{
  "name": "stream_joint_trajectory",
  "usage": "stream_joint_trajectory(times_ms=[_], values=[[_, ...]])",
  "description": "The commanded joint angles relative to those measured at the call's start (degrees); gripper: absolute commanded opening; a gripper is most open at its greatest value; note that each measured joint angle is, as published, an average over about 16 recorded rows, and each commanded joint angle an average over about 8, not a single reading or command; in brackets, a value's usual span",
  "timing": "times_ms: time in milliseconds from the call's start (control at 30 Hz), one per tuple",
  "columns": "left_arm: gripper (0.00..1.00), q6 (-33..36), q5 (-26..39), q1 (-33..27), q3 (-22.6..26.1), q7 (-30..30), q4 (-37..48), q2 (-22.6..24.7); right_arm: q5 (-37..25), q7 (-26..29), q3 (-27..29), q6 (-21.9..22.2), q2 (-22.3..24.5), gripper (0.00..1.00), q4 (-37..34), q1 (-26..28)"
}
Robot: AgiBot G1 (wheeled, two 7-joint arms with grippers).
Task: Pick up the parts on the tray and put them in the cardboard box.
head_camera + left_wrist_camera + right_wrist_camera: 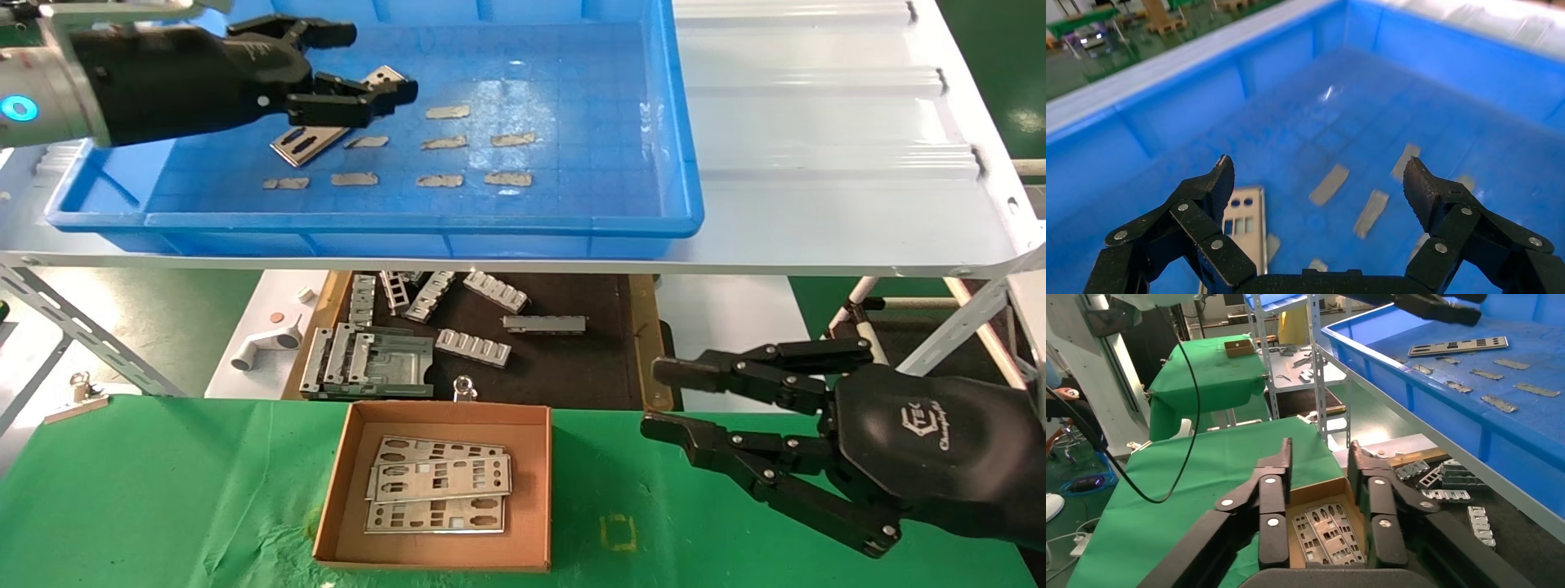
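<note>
Left pincer [359, 69] hangs over the left part of the blue tray [572, 224], jaws spread and empty, directly above the one part [306, 140] left lying flat on the tray floor. Small grey strips [445, 143] lie in rows beside that part. Below the tray, the cardboard box [343, 482] on the green table [163, 490] holds three stacked parts [441, 490]. Right pincer [670, 400] waits right of the box, jaws apart, holding nothing.
</note>
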Motion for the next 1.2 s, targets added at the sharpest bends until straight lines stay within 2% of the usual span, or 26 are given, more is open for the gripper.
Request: stream_joint_trajectory(times_ms=[33,367,700,767,867,1033,1133,1200], values=[[1.0,0.1,1.2,-1.9,0.7,1.7,4.3,1.4,0.0,0.0,0.0,0.0,0.0,0.0,0.0,0.0],[1.0,-1.2,4.2,-6.5,2.4,7.7,15.2,4.1,0.0,0.0,0.0,0.0,0.0,0.0,0.0,0.0],[1.0,-5.7,5.0,-7.6,2.7,10.3,20.7,6.2,0.0,0.0,0.0,0.0,0.0,0.0,0.0,0.0],[0.97,-6.5,4.9,-7.7,2.7,10.6,21.3,6.5,0.0,0.0,0.0,0.0,0.0,0.0,0.0,0.0],[0.76,-7.6,4.7,-7.8,2.5,10.9,22.1,6.8,0.0,0.0,0.0,0.0,0.0,0.0,0.0,0.0],[0.19,-8.3,4.3,-8.0,2.2,10.9,23.1,7.1,0.0,0.0,0.0,0.0,0.0,0.0,0.0,0.0],[0.02,-8.4,4.2,-8.0,2.1,10.9,23.6,7.1,0.0,0.0,0.0,0.0,0.0,0.0,0.0,0.0],[0.0,-8.4,4.2,-8.0,2.1,10.9,23.8,7.1,0.0,0.0,0.0,0.0,0.0,0.0,0.0,0.0]])
